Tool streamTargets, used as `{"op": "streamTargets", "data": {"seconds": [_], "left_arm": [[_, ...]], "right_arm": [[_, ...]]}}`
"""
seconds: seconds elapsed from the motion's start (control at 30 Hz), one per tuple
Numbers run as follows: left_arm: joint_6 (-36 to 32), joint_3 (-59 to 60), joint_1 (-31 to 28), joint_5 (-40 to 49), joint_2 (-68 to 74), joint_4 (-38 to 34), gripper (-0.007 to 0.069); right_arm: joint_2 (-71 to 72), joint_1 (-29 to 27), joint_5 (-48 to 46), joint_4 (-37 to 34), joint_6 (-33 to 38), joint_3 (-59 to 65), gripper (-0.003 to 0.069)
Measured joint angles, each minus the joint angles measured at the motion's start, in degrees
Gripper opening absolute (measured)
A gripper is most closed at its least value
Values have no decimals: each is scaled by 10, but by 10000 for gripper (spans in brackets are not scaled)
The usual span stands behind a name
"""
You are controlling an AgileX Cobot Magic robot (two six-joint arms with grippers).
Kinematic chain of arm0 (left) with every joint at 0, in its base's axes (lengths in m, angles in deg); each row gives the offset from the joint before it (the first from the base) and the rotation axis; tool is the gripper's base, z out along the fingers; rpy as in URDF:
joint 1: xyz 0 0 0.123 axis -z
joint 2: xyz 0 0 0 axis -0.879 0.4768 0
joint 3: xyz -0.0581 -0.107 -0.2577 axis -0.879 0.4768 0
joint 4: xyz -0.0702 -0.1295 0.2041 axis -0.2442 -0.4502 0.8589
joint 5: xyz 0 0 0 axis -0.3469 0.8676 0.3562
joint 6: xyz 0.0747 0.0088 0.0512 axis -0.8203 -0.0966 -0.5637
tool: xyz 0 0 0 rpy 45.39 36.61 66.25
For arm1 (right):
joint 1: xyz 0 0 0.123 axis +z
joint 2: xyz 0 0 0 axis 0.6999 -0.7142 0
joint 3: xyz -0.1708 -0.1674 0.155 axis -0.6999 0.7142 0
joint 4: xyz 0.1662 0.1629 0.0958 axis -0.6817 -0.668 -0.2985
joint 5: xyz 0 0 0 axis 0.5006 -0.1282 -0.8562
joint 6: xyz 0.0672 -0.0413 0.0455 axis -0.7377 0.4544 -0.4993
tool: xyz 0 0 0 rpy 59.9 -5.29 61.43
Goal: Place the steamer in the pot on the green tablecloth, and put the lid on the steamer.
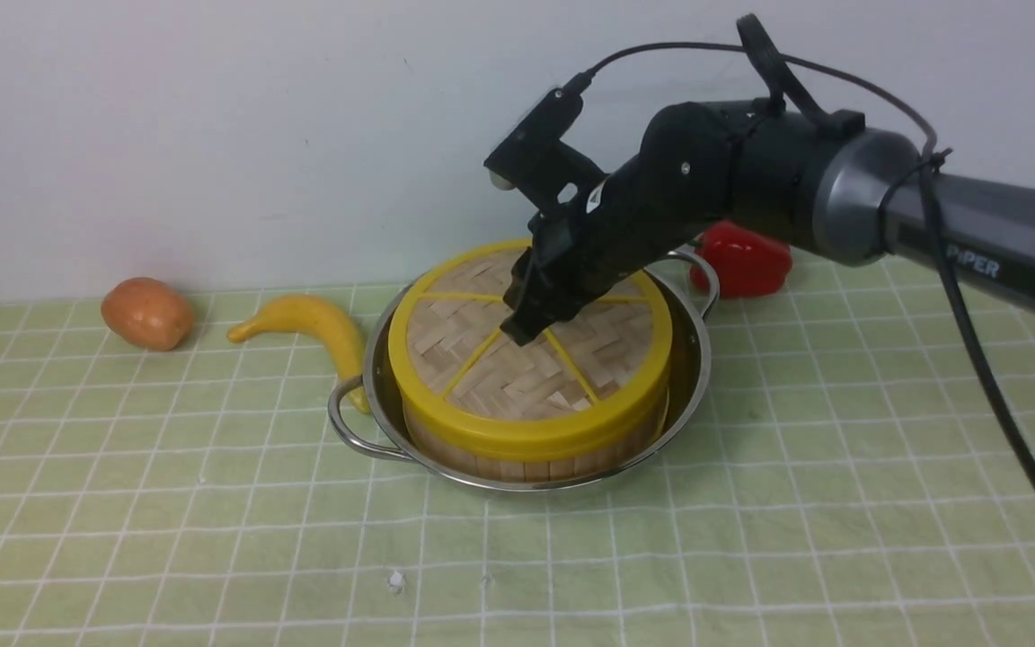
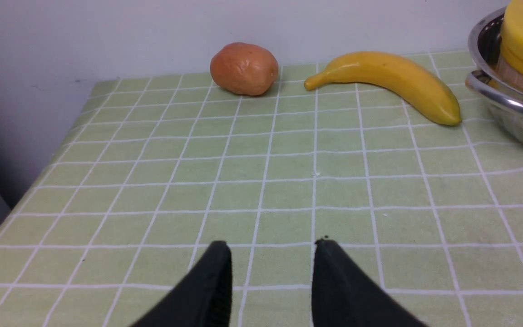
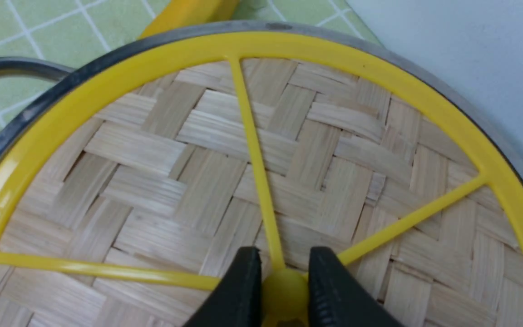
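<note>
Plain white wall backs a worktop covered by the green tablecloth [image 1: 751,467]. Near the cloth's middle sits the pot [image 1: 693,373], its wire handles at about 8 and 2 o'clock. The steamer [image 1: 526,463] stands inside it, and the lid [image 1: 482,359] lies on top, yellow rim matched all round as far as the front view shows.

The right end effector [image 3: 284,286] is clamped on the lid's central hub, fingers [image 3: 239,290] pressed to either side of the knob. The left end effector [image 2: 273,281] hangs over bare cloth toward 9 o'clock, jaws apart and empty.

By my reading, the step in hand is letting go. Done well, that means parting the fingers fully before lifting, then rising straight up so the knob is not dragged and the lid not skewed off the rim.

Being round, the lid has no long axis; its flat face points upward, spokes fanning from the hub.

A banana [image 1: 315,328] and brown fruit [image 1: 147,312] lie toward 10 o'clock, a red pepper [image 1: 747,261] toward 1 o'clock.
</note>
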State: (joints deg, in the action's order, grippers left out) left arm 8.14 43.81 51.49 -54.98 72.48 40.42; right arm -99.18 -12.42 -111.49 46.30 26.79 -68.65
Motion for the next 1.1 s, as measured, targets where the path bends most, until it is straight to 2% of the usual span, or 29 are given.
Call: {"op": "streamTargets", "data": {"seconds": [0.53,0.67,0.77,0.9,1.0,1.1], "left_arm": [[0,0,0,0,0,0,243],[0,0,0,0,0,0,243],[0,0,0,0,0,0,243],[0,0,0,0,0,0,243],[0,0,0,0,0,0,243],[0,0,0,0,0,0,243]], "right_arm": [[-9,0,4,11,-19,0,150],[-8,0,10,13,-19,0,206],[-1,0,12,18,-19,0,341],[26,0,0,29,-24,0,437],[59,0,-9,39,-31,0,452],[101,0,-17,50,-45,0,409]]}}
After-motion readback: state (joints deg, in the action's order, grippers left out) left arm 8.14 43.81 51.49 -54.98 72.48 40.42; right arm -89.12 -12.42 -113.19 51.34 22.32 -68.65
